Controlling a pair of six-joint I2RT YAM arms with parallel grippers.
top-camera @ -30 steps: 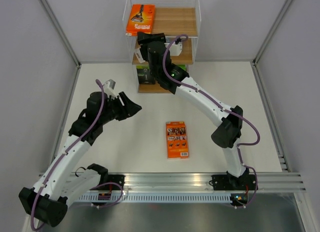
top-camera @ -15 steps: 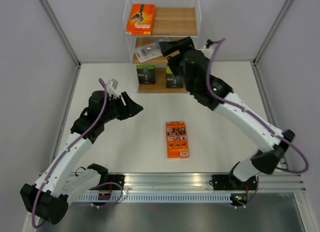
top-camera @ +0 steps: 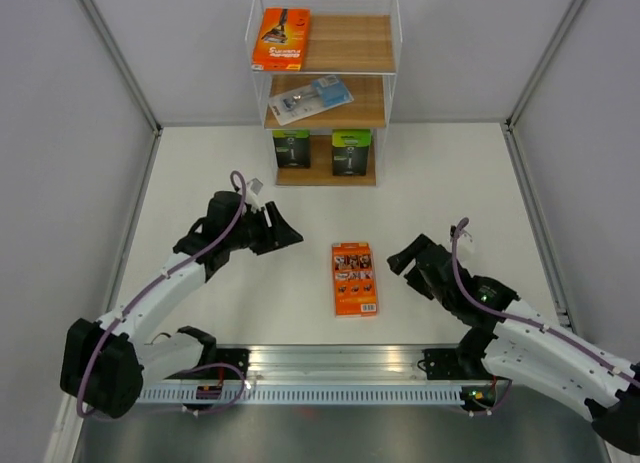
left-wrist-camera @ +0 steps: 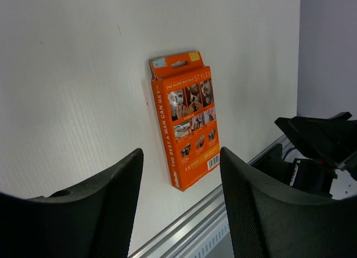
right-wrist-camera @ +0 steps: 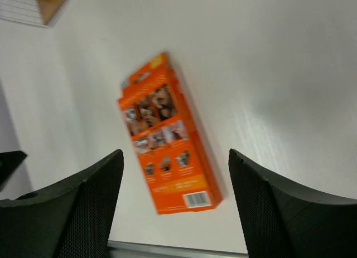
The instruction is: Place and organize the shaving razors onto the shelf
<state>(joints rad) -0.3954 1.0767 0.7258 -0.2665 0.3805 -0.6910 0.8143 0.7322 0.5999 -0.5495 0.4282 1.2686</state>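
Orange pack (top-camera: pixel 355 278) is noted lying flat, printed face up, on the table (top-camera: pixel 200 163), well short of the shelf (top-camera: pixel 362 45) and between the two grippers, touching neither. Its long axis is seen to run near-to-far, with the near end skewed slightly toward the right arm. The hang-tab end is pointed at the shelf and the barcode end at the rail (top-camera: pixel 350 358). Left gripper (top-camera: pixel 288 233) is held open and empty, aimed at the pack from its left. Right gripper (top-camera: pixel 403 256) is likewise open and empty, aimed from its right. Four packs are already shelved: a second orange (top-camera: pixel 280 38) at top left, a blister pack (top-camera: pixel 310 96) on the middle board, and black packs (top-camera: pixel 291 148) on the bottom board. Risks, as judged: both grippers are trained on one pack, so a clash over it is likely if both are sent in. The pack is thin and flat on a smooth surface, so it could be pushed or spun rather than lifted if the fingertips are brought down short of its edges. A grip along the long axis would probably not be spanned by the jaws, so the short width should be taken. At the shelf, the pack could be caught on the thin white frame or knocked into the second orange.
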